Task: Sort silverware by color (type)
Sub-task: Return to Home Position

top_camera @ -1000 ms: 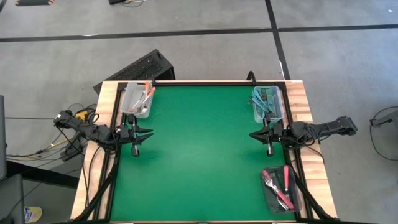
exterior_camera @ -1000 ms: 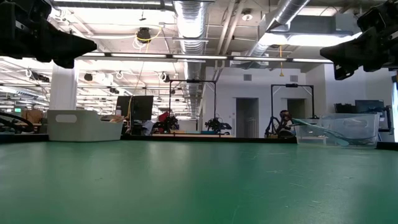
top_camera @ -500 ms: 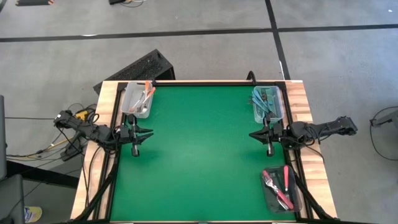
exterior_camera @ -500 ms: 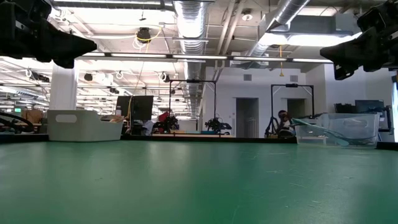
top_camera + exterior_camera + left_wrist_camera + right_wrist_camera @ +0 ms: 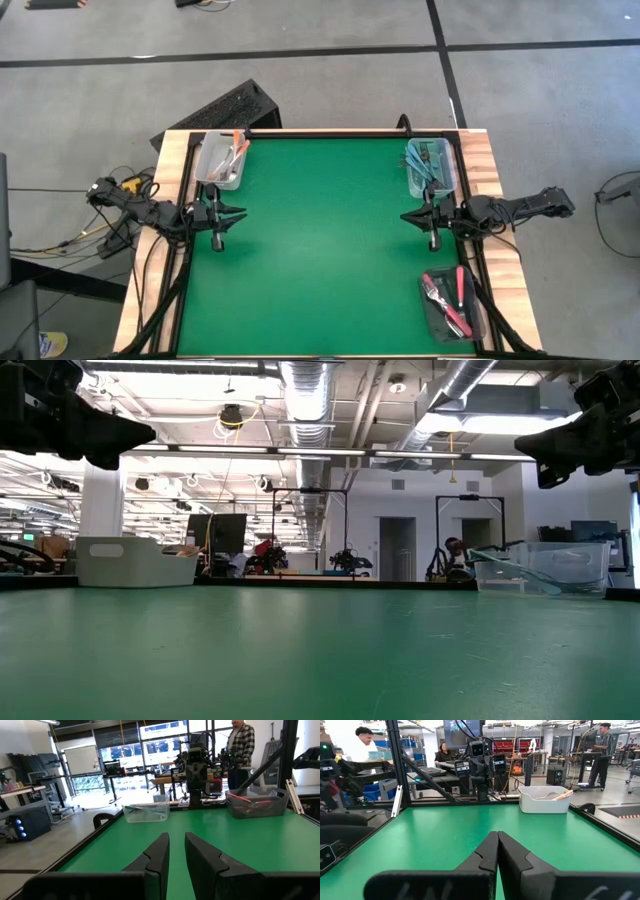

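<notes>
Nothing is moved since before: forks (image 5: 430, 168) are left sorted in bins (image 5: 455, 176), the left gripper (image 5: 243, 213) is held barely parted, the right gripper (image 5: 403, 216) closed, both empty.

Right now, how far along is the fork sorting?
Looks done: orange-handled forks lie in the white bin, teal-handled forks in the clear bin, pink-red forks in the dark tray. Left gripper and right gripper hover empty. No fork left on the green mat.
</notes>
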